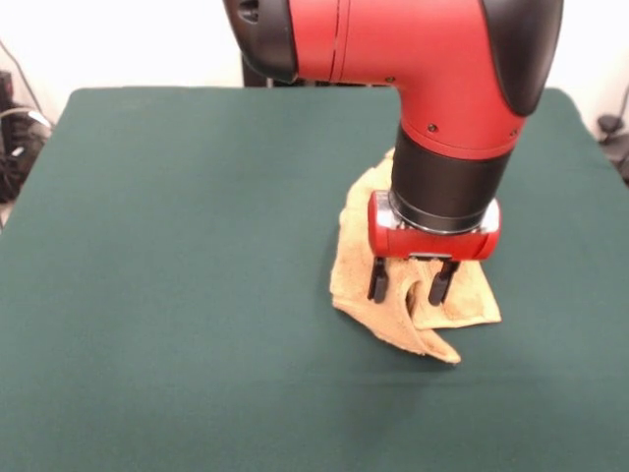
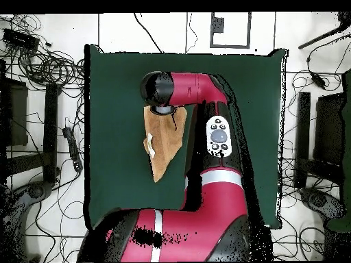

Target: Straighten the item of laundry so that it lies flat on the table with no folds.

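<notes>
The item of laundry (image 1: 405,320) is an orange-tan towel, crumpled and folded over itself right of the table's middle, with a pointed corner sticking out toward the front. My gripper (image 1: 410,283) hangs right above it, open, its two black fingers (image 1: 376,280) spread apart and low over a raised fold. The arm hides the towel's rear part. In the overhead view the towel (image 2: 164,145) shows as a narrow wedge on the table (image 2: 116,103), and the arm's wrist (image 2: 162,89) covers one end of it and hides the gripper.
The dark green table (image 1: 177,275) stretches wide on all sides of the towel. Cables and equipment (image 2: 48,68) lie on the floor around the table's edges. The red arm (image 2: 219,137) reaches across the table's middle.
</notes>
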